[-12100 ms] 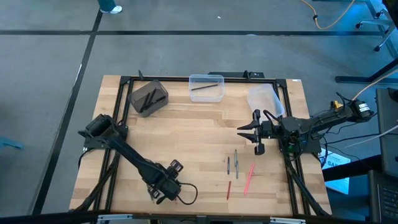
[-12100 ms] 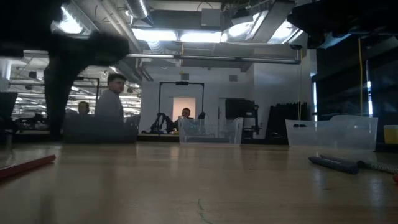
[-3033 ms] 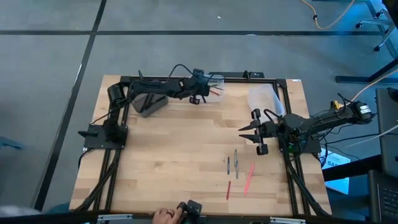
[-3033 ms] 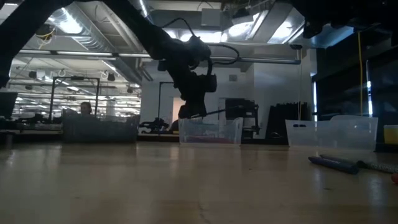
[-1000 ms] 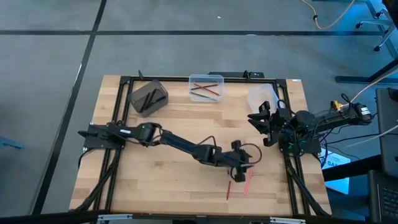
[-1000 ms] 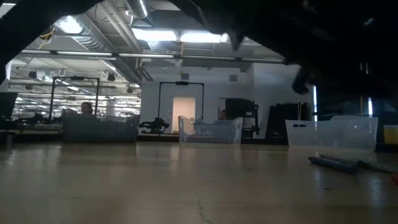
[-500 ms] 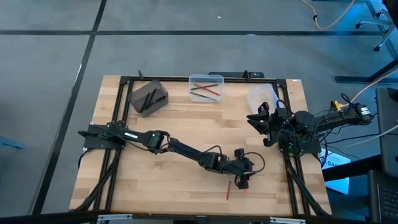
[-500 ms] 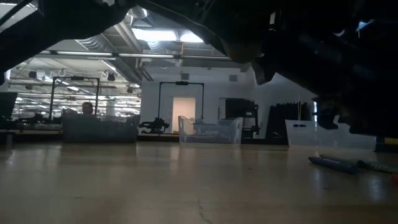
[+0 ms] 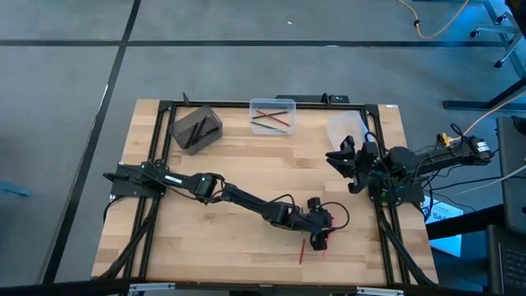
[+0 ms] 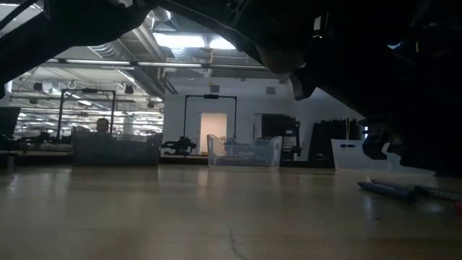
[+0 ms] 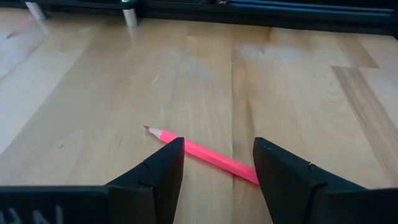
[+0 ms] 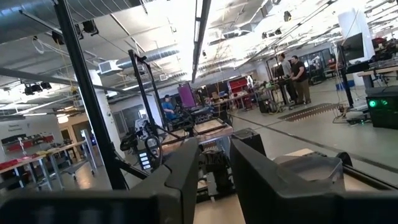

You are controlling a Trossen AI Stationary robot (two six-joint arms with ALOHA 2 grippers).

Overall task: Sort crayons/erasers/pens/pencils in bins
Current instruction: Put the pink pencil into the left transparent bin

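Jaws lower, wide astride pink pencil (image 11: 205, 152)

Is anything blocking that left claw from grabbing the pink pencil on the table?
Nothing visible. The left claw is open, one finger on each side of the pink pencil, which lies flat on bare wood with nothing between them.

Both arms are built of matte black segments. A green light is seen on a black box out in the room, and a black cable is looped beside the left gripper (image 9: 320, 235). Black cabling is bundled around the right gripper (image 9: 349, 164), whose fingers (image 12: 186, 171) are flat, dark and squared.
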